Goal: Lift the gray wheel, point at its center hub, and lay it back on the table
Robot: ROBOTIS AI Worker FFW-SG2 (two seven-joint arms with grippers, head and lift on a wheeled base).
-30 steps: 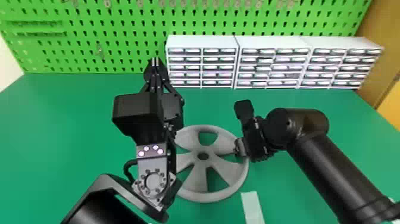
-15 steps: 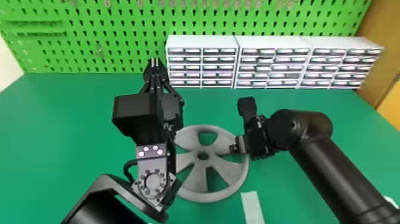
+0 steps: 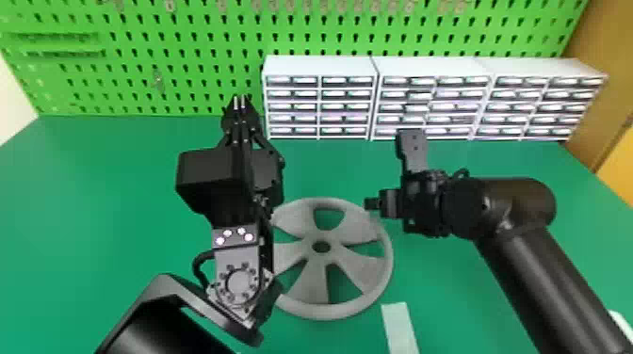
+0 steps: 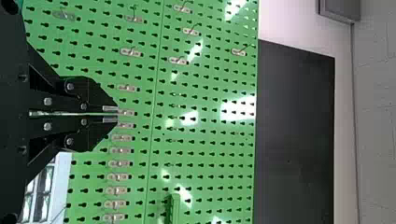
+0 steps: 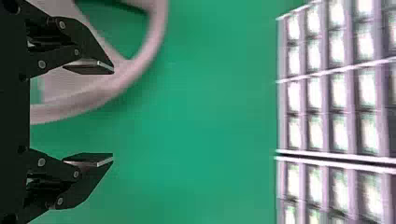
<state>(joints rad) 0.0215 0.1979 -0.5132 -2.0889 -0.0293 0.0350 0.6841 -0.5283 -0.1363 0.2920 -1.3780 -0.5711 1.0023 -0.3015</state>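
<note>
- The gray wheel is lying flat around the middle of the surface; being round, it is showing no long axis, its hub facing up.
- From the right gripper, spread open and sitting nearer, the hub is lying toward the left and near edges.
- The left gripper is pointing farward, closed.

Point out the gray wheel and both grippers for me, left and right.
Gray wheel (image 3: 323,258): head view, on its center hub.
Left gripper (image 4: 117,114): left wrist view, between its fingers' tips.
Right gripper (image 5: 113,114): right wrist view, midway between its fingers' tips.
</note>
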